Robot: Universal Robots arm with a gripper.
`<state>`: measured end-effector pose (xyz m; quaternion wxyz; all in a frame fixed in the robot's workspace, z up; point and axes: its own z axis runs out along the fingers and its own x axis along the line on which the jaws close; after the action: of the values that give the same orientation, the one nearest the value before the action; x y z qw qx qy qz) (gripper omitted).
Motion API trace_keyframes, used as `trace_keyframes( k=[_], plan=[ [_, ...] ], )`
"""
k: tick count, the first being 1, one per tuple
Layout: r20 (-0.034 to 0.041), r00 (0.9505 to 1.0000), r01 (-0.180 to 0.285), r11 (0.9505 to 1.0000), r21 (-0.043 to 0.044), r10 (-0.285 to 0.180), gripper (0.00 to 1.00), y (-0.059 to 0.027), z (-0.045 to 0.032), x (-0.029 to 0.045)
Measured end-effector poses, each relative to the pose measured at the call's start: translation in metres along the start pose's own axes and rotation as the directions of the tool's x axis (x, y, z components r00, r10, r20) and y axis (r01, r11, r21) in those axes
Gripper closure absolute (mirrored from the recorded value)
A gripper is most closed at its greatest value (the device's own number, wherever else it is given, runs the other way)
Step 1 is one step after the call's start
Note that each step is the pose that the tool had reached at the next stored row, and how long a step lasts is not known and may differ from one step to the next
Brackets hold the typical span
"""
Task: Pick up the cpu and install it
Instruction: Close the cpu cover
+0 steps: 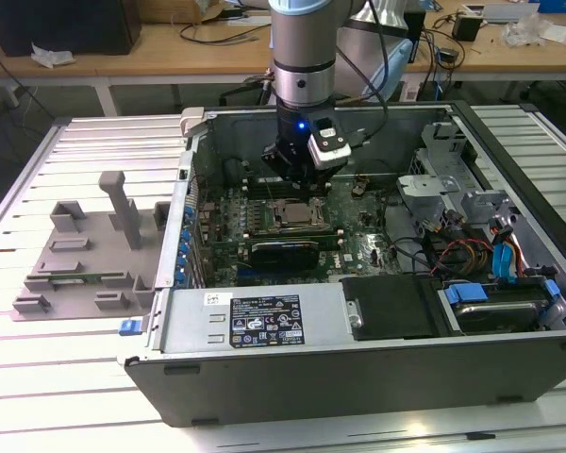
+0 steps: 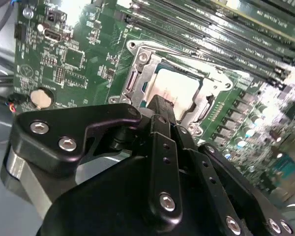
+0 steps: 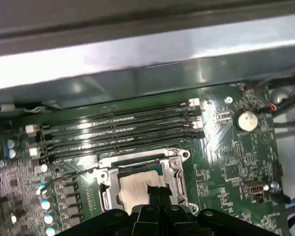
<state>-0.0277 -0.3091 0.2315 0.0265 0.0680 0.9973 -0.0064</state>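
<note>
One gripper (image 2: 161,101), clenched shut w/ nothing held, tip just above cpu (image 2: 181,86) lying flat in mobo socket (image 2: 133,81).

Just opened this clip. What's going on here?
A single robot arm hangs inside an open computer case, working on the cpu install. The cpu lies flat in the metal-framed socket on the green motherboard. The gripper is directly over the chip with its jaws together, tips at or just above the silver top; whether they touch cannot be told. A grey plastic fixture sits outside the case, at the exterior view's left.
</note>
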Motion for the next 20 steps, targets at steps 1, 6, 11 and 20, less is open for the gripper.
trace_keyframes(
  k=[1, 6, 11, 20],
  plan=[
    [-0.0006, 0.9981, 0.061, 0.9981, -0.0019, -0.061, 0.89, 0.0, 0.0016, 0.0007],
    [-0.0258, 0.9966, 0.078, 0.997, -0.0009, -0.078, 0.89, -0.0004, 0.0032, 0.0014],
    [-0.0257, 0.9965, 0.079, 0.9969, -0.0011, -0.079, 0.89, -0.0015, 0.0035, 0.0045],
    [-0.0257, 0.9962, 0.083, 0.9966, -0.0013, -0.083, 0.89, -0.0038, 0.0059, 0.0191]
  ],
)
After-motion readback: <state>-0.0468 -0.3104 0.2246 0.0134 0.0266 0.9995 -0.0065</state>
